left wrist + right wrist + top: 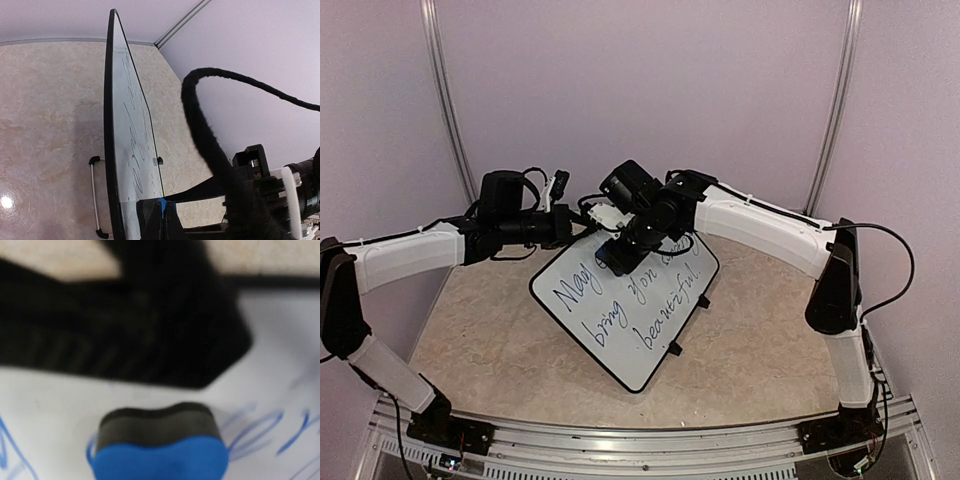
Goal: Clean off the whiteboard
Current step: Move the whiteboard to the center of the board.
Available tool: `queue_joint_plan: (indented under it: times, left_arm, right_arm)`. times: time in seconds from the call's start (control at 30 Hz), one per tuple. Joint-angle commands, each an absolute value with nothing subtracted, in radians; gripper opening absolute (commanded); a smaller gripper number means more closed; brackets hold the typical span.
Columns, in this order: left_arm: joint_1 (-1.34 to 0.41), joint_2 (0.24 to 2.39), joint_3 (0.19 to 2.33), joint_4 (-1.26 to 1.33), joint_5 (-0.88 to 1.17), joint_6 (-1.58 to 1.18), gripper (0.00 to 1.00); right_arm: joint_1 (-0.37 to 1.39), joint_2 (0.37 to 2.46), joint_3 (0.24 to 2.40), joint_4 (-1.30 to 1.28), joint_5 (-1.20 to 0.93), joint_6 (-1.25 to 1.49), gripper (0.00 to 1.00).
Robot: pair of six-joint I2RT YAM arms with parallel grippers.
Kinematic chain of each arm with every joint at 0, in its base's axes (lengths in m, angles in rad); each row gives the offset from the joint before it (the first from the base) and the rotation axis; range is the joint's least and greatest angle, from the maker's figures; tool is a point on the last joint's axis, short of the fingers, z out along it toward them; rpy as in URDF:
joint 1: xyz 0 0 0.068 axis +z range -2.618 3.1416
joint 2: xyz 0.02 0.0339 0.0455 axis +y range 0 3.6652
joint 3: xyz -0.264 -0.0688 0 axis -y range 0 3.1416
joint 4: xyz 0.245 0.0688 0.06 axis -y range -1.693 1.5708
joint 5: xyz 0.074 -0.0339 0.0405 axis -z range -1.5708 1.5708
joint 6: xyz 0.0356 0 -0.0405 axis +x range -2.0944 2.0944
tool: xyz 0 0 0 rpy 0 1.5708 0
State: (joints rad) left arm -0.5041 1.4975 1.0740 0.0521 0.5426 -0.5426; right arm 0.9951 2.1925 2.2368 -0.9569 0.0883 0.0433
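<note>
The whiteboard (630,335) lies slantwise mid-bench (485,345), nearer the far edge, with blue writing (595,300) across it. The right gripper (612,258) clasps a blue eraser (160,455), felt facing the board's far half. The left gripper (160,216) sits at the board's far-left rim, its fingers drawn together.

**Robotics laboratory test cell.** Plain pale walls (640,90) and aluminium uprights (445,90) enclose a stone-patterned worktop (490,340). Two white-and-black robot arms, the left arm (405,255) and the right arm (760,225), are bolted to an aluminium rail (650,445) at its near edge. A sleeved cable (199,130) runs exposed.
</note>
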Motion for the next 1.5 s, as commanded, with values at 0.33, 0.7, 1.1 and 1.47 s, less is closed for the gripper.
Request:
queue_joint_plan:
  times: [0.33, 0.7, 1.1, 1.47]
  left_arm:
    - [-0.448, 1.475, 1.090, 0.008, 0.552, -0.517, 0.26]
    - [-0.445, 1.472, 1.089, 0.024, 0.568, -0.504, 0.36]
    - [-0.435, 1.422, 1.035, 0.146, 0.624, -0.536, 0.37]
    - [-0.465, 1.531, 1.130, -0.069, 0.529, -0.459, 0.27]
  right_arm:
    - [1.012, 1.950, 1.936, -0.838, 0.161, 0.071, 0.27]
    - [1.012, 1.755, 1.695, -0.704, 0.151, 0.104, 0.27]
    - [1.012, 1.683, 1.590, -0.652, 0.164, 0.116, 0.27]
    - [1.012, 1.595, 1.542, -0.644, 0.181, 0.119, 0.27]
